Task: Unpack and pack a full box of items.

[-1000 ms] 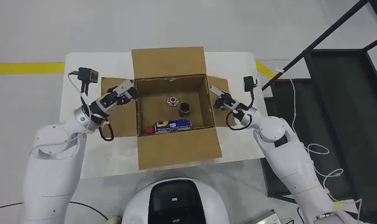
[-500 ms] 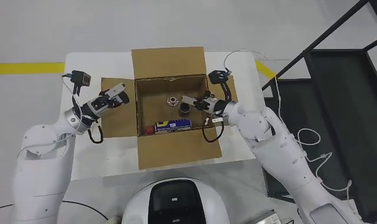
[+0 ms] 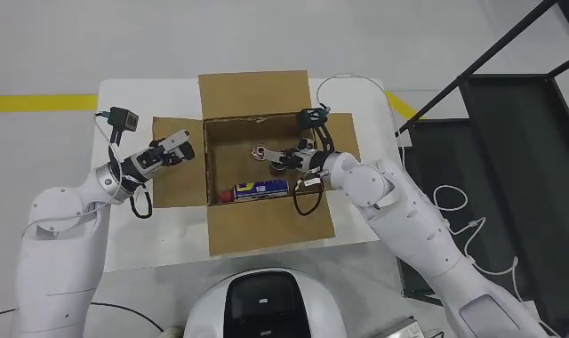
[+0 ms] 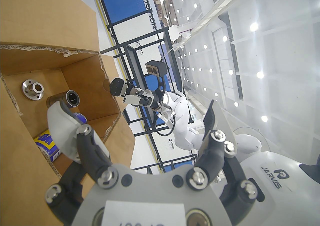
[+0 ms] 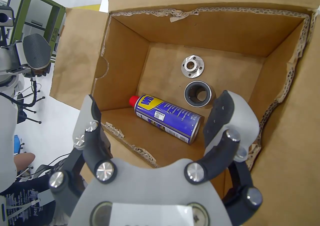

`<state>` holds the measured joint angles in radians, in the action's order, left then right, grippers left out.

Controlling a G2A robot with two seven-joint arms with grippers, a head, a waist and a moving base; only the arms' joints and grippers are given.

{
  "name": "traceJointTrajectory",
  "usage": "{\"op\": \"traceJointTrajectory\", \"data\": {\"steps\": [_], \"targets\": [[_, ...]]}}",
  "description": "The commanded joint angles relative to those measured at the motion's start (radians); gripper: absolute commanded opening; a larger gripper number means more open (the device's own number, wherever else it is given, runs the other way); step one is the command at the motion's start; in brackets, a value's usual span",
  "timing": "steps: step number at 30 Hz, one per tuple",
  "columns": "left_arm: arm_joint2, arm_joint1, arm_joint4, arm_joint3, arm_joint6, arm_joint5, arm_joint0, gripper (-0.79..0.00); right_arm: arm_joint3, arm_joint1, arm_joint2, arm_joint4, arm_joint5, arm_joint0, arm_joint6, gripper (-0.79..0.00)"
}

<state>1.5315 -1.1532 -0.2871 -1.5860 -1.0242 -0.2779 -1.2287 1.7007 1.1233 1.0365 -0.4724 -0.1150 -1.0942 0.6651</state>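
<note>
While the right gripper (image 5: 156, 97) hangs spread over the box (image 5: 200, 29), a skewed drop may knock the bearing (image 5: 198, 93) or roll the can (image 5: 167, 118).

A white table (image 3: 142, 98) stands on grey floor (image 3: 267, 27) with a yellow line (image 3: 44, 102), beside a black rack (image 3: 507, 124).

from my left wrist, the blue and yellow spray can (image 4: 47, 144) is mostly hidden behind my left finger (image 4: 62, 122) and the wall of the brown cardboard box (image 4: 25, 174). from above, my right gripper (image 3: 277, 158) covers the dark metal sleeve (image 5: 198, 94). one side of the box runs off the right wrist view's edge.
</note>
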Motion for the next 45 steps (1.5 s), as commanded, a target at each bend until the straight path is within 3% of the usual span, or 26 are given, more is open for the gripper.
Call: {"op": "traceJointTrajectory", "data": {"steps": [1,45], "targets": [[0.0,0.0,0.0,0.0,0.0,0.0,0.0,0.0,0.0,0.0,0.0,0.0,0.0,0.0,0.0,0.0],[0.0,0.0,0.0,0.0,0.0,0.0,0.0,0.0,-0.004,0.002,-0.013,-0.017,0.01,0.006,0.006,0.0]]}}
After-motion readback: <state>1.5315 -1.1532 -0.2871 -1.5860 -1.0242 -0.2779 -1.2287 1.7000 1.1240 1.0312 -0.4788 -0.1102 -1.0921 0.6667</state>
